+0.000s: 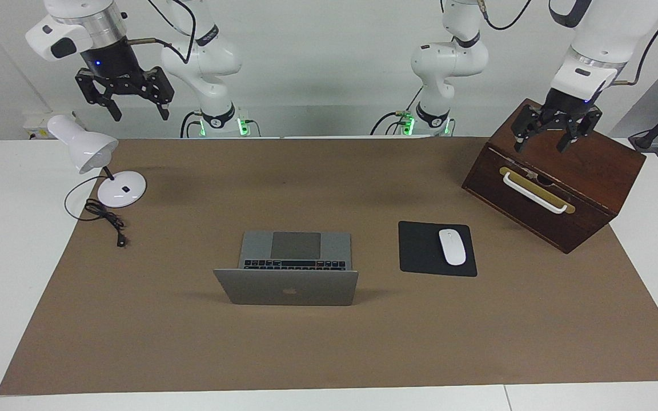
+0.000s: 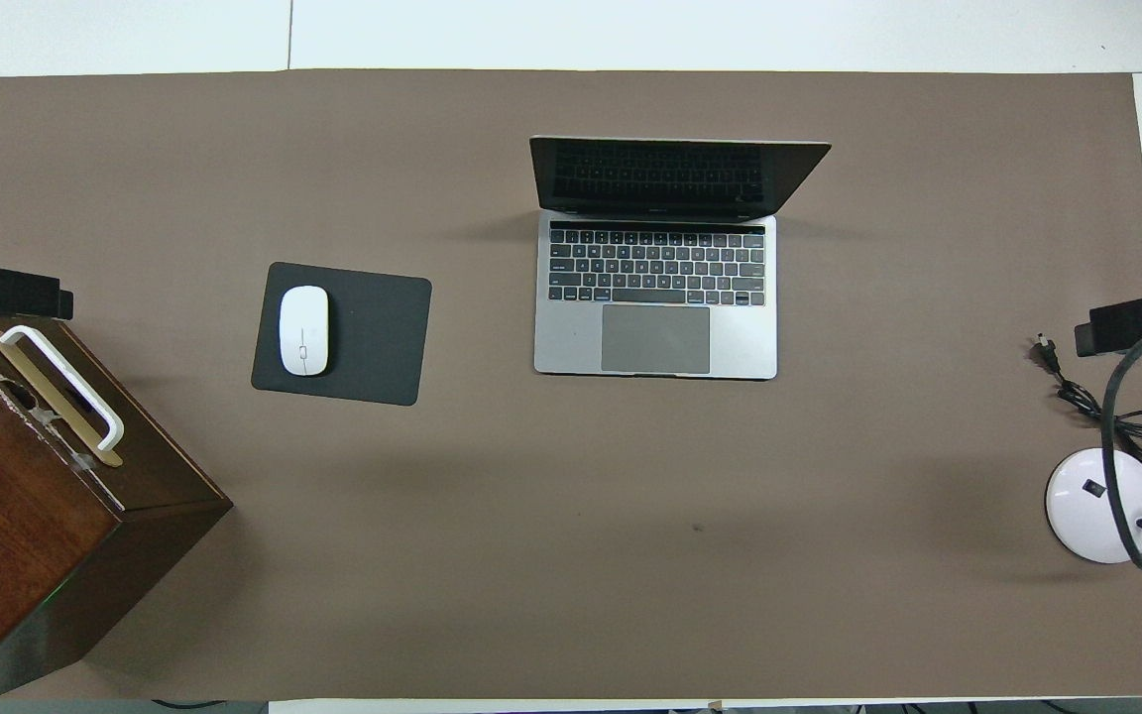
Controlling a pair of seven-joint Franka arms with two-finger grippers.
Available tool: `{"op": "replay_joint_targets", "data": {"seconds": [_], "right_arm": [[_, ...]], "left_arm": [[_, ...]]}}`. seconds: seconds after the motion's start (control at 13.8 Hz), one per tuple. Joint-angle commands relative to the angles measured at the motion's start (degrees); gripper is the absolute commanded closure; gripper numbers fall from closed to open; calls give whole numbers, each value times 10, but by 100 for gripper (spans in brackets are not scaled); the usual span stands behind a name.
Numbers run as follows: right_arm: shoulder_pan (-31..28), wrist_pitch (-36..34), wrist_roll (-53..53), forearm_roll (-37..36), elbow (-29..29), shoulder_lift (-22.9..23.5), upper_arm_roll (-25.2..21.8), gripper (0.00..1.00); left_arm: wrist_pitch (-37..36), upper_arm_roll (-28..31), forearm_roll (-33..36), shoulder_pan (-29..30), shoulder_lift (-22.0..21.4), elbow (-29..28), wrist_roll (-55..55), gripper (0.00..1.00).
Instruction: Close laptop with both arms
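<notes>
The silver-grey laptop (image 1: 289, 288) stands open in the middle of the brown mat. Its lid is upright, with the screen turned toward the robots, and the keyboard and trackpad (image 2: 655, 339) lie bare. My left gripper (image 1: 545, 140) hangs open over the top of the wooden box, well away from the laptop, with nothing in it. My right gripper (image 1: 140, 111) is raised high above the desk lamp at the right arm's end, open and holding nothing. Neither gripper touches the laptop.
A black mouse pad (image 1: 420, 248) with a white mouse (image 1: 452, 246) lies beside the laptop toward the left arm's end. A dark wooden box (image 1: 557, 182) with a white handle sits nearer the robots there. A white desk lamp (image 1: 100, 165) and its cable (image 1: 106, 220) stand at the right arm's end.
</notes>
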Motion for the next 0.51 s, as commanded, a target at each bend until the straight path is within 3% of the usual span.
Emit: {"op": "replay_joint_targets", "data": {"seconds": [0.0,0.43], "right_arm": [[-3,8,-14,3,6,5,1,0],[-2,48,-46,3,-10,3,4,0]], "left_arm": [[9,5,-3,-7,-12,-11,-4,0],[9,5,-3,-7,-12,-11,-4,0]]}}
